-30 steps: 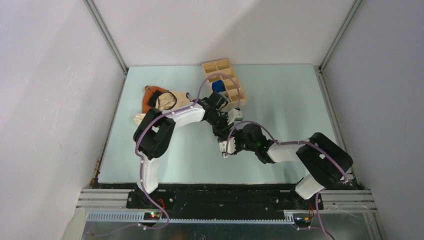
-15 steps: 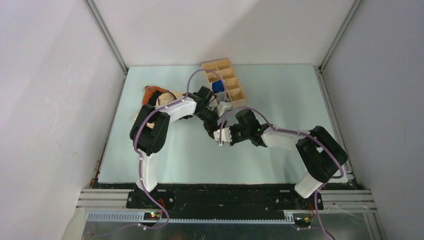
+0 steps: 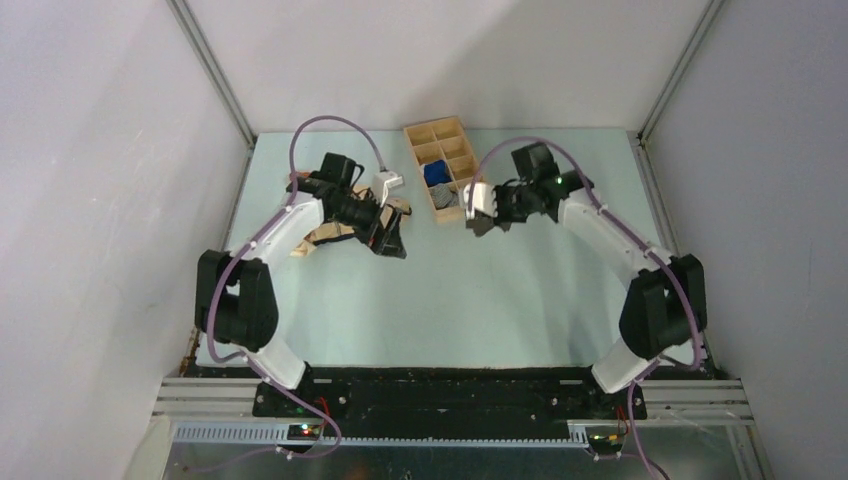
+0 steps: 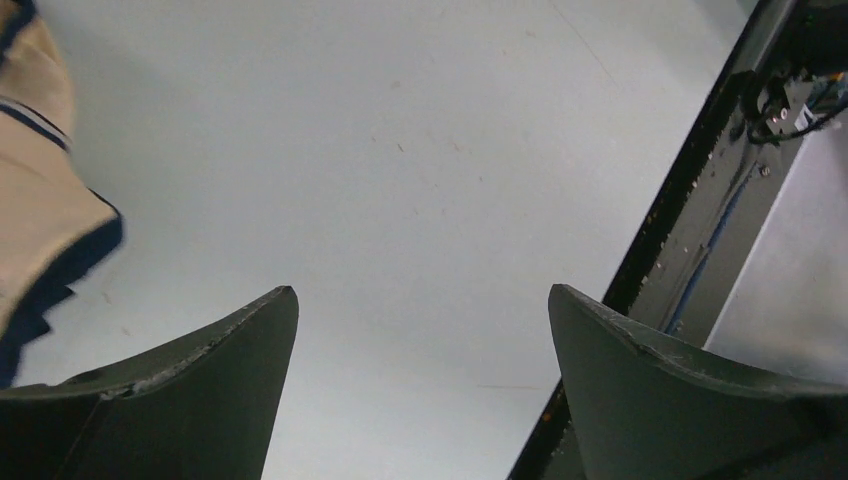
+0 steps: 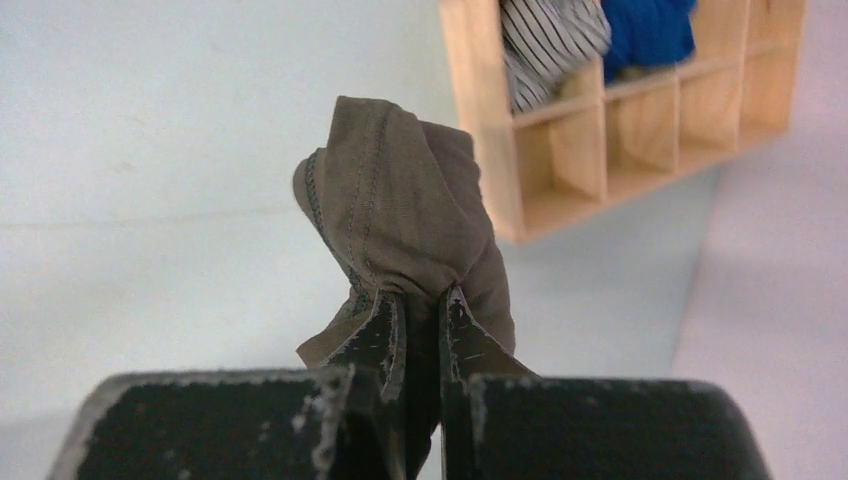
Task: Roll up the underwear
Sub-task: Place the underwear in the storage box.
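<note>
The right claw (image 5: 420,300) is clamped on the bunched underwear (image 5: 400,190), just beside the tray (image 5: 480,130). The left claw (image 4: 420,292) gapes, holding nothing, close to the tray. Best put the fabric in an empty compartment of the tray.

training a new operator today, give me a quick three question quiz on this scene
1. True or false: the left gripper is open with nothing between its fingers.
2. What does the right gripper clamp? A) a sponge B) the underwear C) nothing
3. In the wooden tray, what colour is the roll beside the striped roll?
Key: 1 true; 2 B; 3 blue, the blue roll.
</note>
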Robot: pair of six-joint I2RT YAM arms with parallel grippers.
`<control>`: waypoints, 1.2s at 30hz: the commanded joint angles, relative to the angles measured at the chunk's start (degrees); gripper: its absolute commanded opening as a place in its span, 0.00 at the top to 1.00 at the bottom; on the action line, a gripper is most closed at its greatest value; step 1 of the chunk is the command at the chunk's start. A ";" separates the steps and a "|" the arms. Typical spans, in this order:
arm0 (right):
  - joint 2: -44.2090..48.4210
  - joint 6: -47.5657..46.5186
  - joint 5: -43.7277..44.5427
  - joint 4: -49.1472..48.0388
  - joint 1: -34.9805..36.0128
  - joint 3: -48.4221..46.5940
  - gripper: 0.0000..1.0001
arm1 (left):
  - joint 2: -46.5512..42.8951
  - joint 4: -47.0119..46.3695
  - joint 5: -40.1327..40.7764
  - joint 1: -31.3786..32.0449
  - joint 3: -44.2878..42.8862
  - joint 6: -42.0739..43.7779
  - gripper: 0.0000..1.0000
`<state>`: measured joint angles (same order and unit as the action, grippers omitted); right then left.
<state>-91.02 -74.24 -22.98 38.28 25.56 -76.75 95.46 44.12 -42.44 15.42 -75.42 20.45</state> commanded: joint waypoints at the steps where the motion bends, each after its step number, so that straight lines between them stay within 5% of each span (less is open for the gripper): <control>1: -7.59 -6.05 4.15 8.01 -4.77 -11.69 1.00 | -6.90 0.73 -0.53 0.06 5.70 -1.22 0.01; 16: -36.97 -12.08 10.22 20.63 -4.38 -49.64 1.00 | -14.05 1.74 6.58 -0.58 12.44 0.76 0.01; 36: -52.63 -18.49 10.92 24.04 -0.37 -61.40 1.00 | -14.53 4.51 10.03 -2.21 12.28 2.34 0.01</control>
<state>-139.72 -89.36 -9.26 59.94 25.06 -134.78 82.06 46.89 -33.10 13.93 -62.28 21.06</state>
